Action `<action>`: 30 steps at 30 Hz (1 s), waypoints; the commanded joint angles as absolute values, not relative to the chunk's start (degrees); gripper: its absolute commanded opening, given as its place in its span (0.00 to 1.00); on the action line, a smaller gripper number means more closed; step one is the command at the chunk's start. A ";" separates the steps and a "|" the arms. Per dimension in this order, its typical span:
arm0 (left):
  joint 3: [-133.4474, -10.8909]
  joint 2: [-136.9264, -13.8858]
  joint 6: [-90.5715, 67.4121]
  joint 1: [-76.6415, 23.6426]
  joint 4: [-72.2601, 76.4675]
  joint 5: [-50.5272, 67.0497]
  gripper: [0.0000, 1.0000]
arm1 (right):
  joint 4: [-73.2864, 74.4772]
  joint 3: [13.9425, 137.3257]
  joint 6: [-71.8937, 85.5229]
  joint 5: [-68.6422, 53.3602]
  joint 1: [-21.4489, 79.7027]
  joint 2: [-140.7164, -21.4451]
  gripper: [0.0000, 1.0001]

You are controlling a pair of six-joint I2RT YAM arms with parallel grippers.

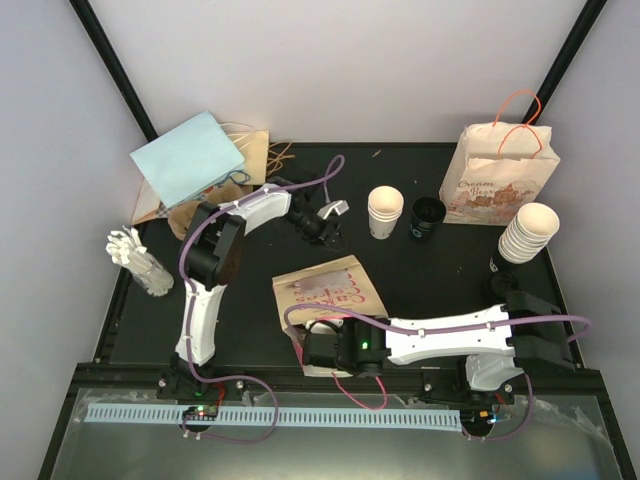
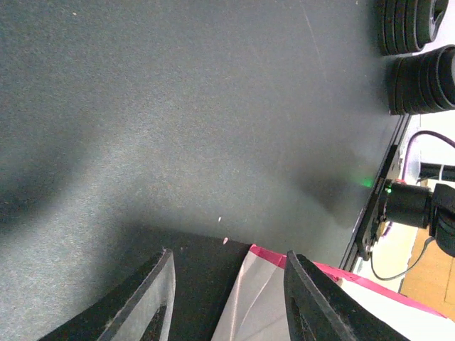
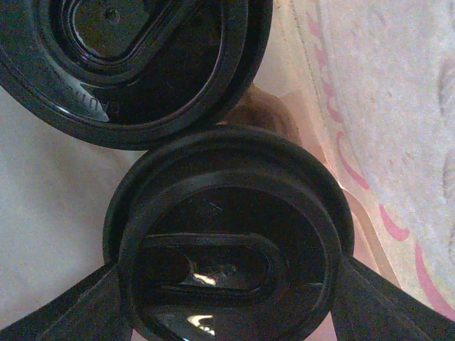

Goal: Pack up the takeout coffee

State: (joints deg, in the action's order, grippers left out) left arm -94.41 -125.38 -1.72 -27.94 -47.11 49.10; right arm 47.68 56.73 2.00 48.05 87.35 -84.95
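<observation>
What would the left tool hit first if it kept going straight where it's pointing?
Most likely the bare black table: it fills the line beyond the left tool. The pink-edged bag shows just under its tips and might be brushed first; depth is unclear.

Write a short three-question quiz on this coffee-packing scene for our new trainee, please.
1. True or false: the printed paper bag at the far right lies flat.
2. The flat bag lies: A) near the centre of the scene, B) in the far left corner, C) in the far right corner.
3. What sits between the fingers of the right pincer in its wrist view?
Key: 1 false, it stands upright; 2 A; 3 a black lid.
</observation>
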 commanded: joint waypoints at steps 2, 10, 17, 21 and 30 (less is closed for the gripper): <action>-94.02 -125.98 0.56 -28.93 -48.47 51.50 0.44 | 44.07 55.22 1.74 48.82 87.15 -85.38 0.49; -91.13 -123.87 0.95 -29.38 -48.12 51.77 0.43 | 43.04 55.95 1.24 47.61 87.18 -84.90 0.49; -89.08 -122.51 1.66 -29.53 -48.64 51.66 0.42 | 45.00 58.63 5.02 47.46 87.19 -86.86 0.46; -87.65 -121.56 2.00 -29.71 -48.60 51.59 0.42 | 46.12 60.09 6.54 45.23 87.51 -88.86 0.46; -85.65 -120.48 2.70 -30.70 -49.17 51.49 0.41 | 48.02 61.98 7.91 46.84 88.60 -90.65 0.46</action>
State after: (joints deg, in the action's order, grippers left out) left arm -86.37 -122.72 0.64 -29.02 -47.09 49.71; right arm 48.16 61.17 5.56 47.77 88.51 -89.76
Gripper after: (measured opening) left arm 0.414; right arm 0.699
